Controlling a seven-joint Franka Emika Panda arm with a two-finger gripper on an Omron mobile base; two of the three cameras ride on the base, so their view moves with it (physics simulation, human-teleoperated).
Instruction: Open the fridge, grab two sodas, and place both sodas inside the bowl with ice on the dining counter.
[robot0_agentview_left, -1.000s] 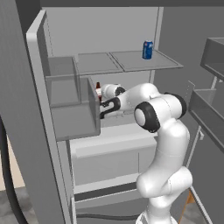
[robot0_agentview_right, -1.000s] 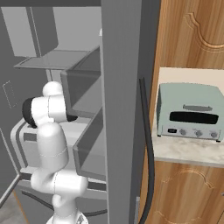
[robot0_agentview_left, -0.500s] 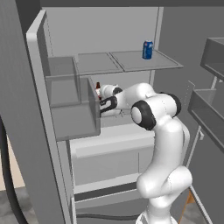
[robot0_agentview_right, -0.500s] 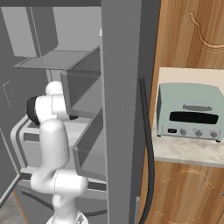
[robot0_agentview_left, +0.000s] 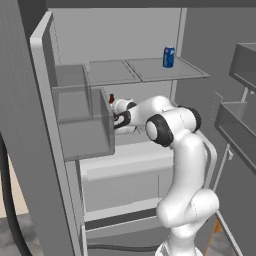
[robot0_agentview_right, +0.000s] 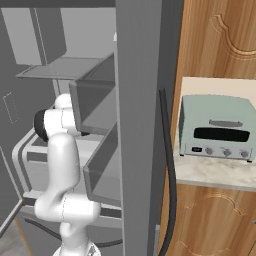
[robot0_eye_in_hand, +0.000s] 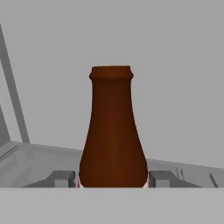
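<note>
The fridge (robot0_agentview_left: 30, 125) stands open, its door bins to my left. A dark brown soda bottle (robot0_eye_in_hand: 112, 131) stands upright on the lower shelf. My gripper (robot0_eye_in_hand: 113, 178) has closed around its body, and both fingertips (robot0_eye_in_hand: 63, 178) press its sides. From the left base view, the bottle's top (robot0_agentview_left: 111, 98) peeks out behind the door bin (robot0_agentview_left: 85, 120) with the gripper (robot0_agentview_left: 117, 118) reaching in beside it. The blue soda can (robot0_agentview_left: 169, 57) stands on the upper glass shelf (robot0_agentview_left: 150, 70), at its right end. The bowl and the dining counter are out of view.
The right fridge door (robot0_agentview_right: 137, 100) stands edge-on beside the arm (robot0_agentview_right: 55, 120), its bins close to the elbow. A pale green toaster oven (robot0_agentview_right: 220, 127) sits on the wall counter (robot0_agentview_right: 215, 172) over wooden cabinets. More door bins (robot0_agentview_left: 240, 125) hang at the right.
The gripper's fingers have closed in from wide open onto the bottle's sides. The hand has edged slightly further into the fridge; the can has not moved.
</note>
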